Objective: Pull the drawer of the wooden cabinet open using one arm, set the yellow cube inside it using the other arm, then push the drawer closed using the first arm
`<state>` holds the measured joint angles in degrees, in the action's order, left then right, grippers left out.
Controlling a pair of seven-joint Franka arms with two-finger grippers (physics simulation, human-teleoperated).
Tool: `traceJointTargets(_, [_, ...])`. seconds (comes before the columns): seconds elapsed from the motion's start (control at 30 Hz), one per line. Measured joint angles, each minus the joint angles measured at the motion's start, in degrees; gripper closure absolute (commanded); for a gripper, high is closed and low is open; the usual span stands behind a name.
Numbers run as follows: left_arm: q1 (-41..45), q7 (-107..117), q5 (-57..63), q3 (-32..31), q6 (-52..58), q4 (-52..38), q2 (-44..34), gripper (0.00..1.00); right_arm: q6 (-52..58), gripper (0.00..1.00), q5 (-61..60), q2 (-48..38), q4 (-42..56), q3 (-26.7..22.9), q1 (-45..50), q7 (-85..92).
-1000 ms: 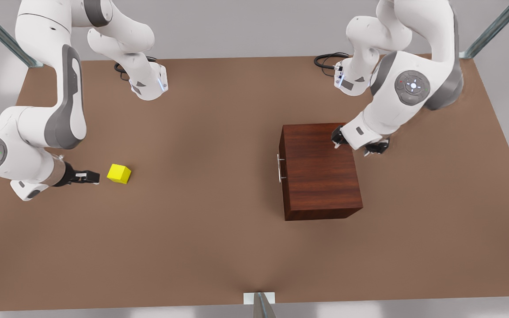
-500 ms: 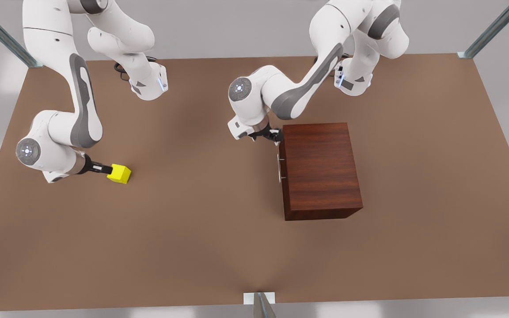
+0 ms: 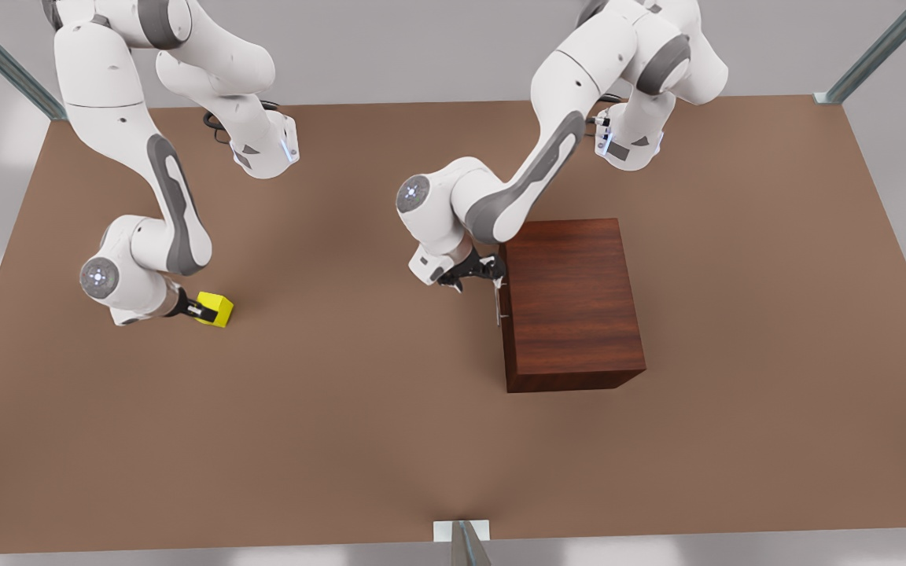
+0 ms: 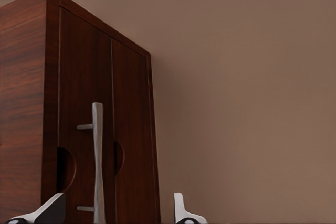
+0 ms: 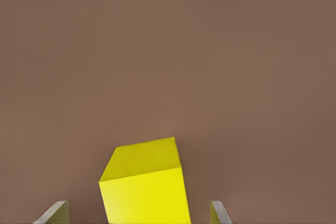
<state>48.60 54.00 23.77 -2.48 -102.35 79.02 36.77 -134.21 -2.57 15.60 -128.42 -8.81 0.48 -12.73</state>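
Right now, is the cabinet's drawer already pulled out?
No, in the front view the drawer sits flush with the wooden cabinet, and the left hand is just reaching its handle.

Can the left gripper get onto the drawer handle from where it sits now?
Probably yes. The left gripper is open, right at the cabinet front, and its wrist view shows the silver handle standing between its fingertips with nothing in front. The drawer is shut.
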Motion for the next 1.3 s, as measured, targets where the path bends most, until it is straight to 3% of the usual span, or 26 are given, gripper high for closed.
traceJointTargets(1.07, [1.06,14.14,2.9,0.41,-4.44,-1.05,4.4,0.0,-12.94,0.01,0.23,4.36,-5.19,0.55,-0.05,-1.79])
traceJointTargets(1.3, [1.48,16.36,2.53,0.74,-4.96,-1.54,4.42,0.0,-13.03,0.13,0.25,4.38,-5.14,0.55,-0.43,-1.85])
